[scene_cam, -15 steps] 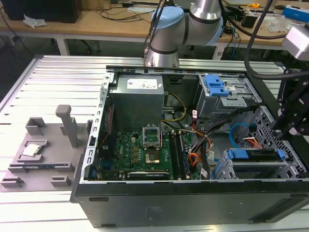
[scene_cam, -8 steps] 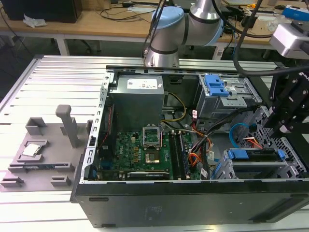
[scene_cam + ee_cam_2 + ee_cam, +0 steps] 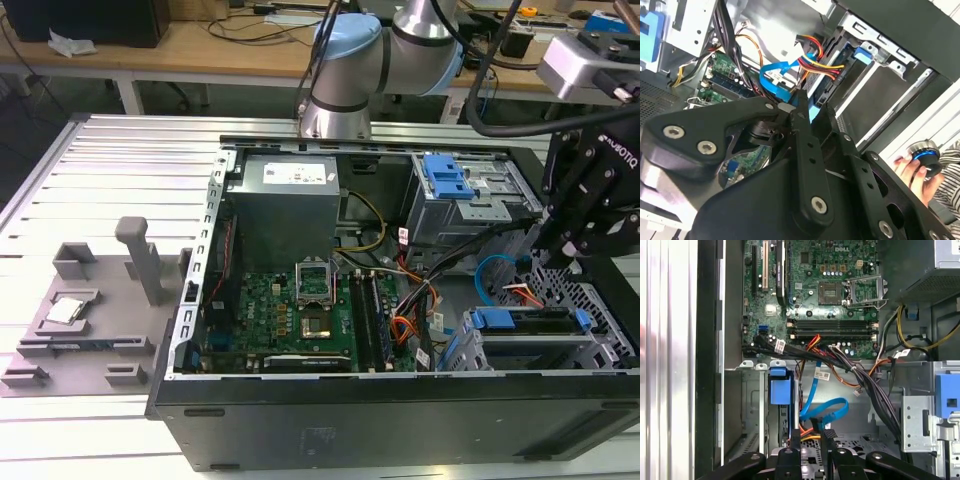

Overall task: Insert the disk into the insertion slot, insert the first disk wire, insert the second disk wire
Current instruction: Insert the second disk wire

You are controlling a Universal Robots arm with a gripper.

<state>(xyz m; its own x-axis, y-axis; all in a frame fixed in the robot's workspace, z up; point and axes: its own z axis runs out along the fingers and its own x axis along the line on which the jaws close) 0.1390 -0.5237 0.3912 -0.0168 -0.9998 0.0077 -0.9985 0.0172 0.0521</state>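
Blue-framed disk [image 3: 528, 322] already sits in the perforated slot [image 3: 598, 305], at the exterior view's right. Just over the red-orange wire bundle [image 3: 806, 426], beside the light-blue cable [image 3: 826, 412], hangs the hand [image 3: 811, 436]; whether it grips anything I cannot tell. Done well, the bundle's end goes in square, without snagging the blue loop.
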